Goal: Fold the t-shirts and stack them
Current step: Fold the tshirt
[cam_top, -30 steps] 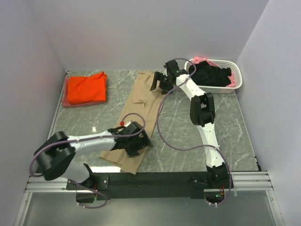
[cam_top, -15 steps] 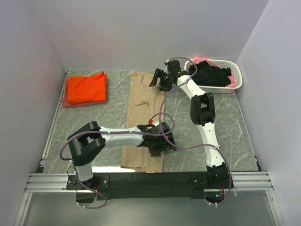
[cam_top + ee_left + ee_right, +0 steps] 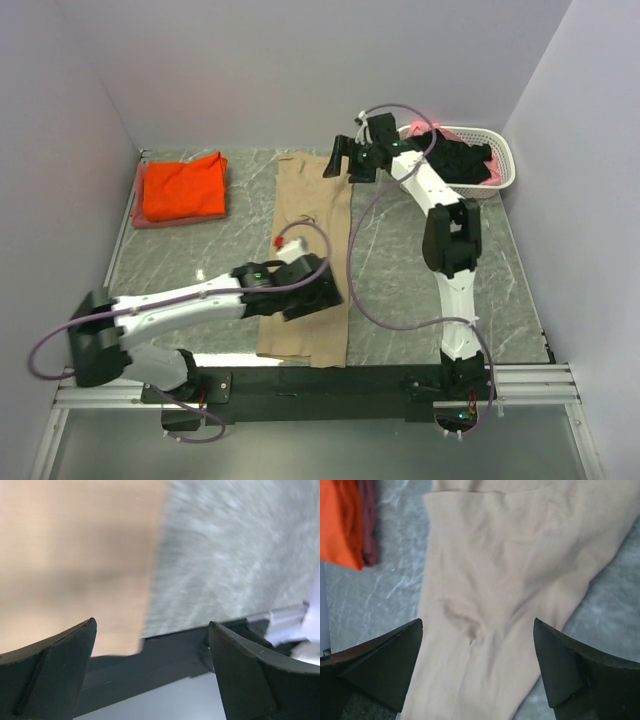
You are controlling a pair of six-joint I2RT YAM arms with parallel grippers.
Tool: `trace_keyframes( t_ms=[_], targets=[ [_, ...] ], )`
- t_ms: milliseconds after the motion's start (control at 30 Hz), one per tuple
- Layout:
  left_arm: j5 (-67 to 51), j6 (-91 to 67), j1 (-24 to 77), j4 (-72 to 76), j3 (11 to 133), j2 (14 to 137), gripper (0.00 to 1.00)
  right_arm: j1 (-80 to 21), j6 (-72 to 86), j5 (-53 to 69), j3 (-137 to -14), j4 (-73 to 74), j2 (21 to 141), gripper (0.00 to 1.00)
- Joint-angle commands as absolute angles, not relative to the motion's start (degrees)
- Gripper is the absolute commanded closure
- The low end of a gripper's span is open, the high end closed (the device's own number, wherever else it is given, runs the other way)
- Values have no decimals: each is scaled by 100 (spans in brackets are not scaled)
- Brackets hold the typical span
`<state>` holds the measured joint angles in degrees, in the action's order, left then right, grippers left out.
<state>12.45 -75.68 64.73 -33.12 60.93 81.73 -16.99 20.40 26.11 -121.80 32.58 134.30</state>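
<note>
Tan t-shirt (image 3: 312, 225) lies flat in the middle of the table (image 3: 400, 270), already narrowed into a long strip. Its long axis runs from 12 o'clock down to 6 o'clock in my top view, and its near end reaches the table's front edge.

My left gripper (image 3: 325, 295) hovers over the lower third of the strip, at its 3 o'clock edge. Its fingers are spread wide with nothing between them. The wrist view shows cloth on one side, bare table on the other and the dark front rail (image 3: 165, 650) beyond.

My right gripper (image 3: 348, 165) hangs at the 12 o'clock end, just off the strip's right corner. Its jaws are also fully apart and empty, and it looks down on the collar end of the cloth.

As I judge it, the next fold goes along that long axis, one end carried over the other. So each arm sits nearest its own end: right for the far hem, left for the near one.

The orange t-shirt (image 3: 182, 187) sits folded at 10 o'clock, well apart. Black and pink shirts (image 3: 450, 160) wait in the basket (image 3: 505, 170) at 2 o'clock.
</note>
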Motion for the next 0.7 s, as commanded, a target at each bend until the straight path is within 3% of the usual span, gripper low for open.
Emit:
trace_keyframes(
  t_ms=[0,167,200,333,467,667],
  targets=[
    [2205,-8048,6259,-4630,5539,7385,1,-1687,1793,2410,-11525,3234,12159,2],
    [2049,-8358,5487,-5107,4133,5873,1,-1705,2292,1609,-9610,2893,10822,3],
    [1839,-8297,5363,-5063,3931,5680,1,-1757,2407,1565,-8719,2726,10202,3],
    [1170,-8034,5001,-4633,3052,4880,1,-2379,2715,637,-6946,2416,8739,3],
    [616,-8059,4966,-4263,2620,4632,3,-3109,3232,202,-5384,2689,7719,3],
    [238,-8016,4957,-3850,2215,4684,16,-4094,3743,202,-4221,3111,6549,3]
  ],
)
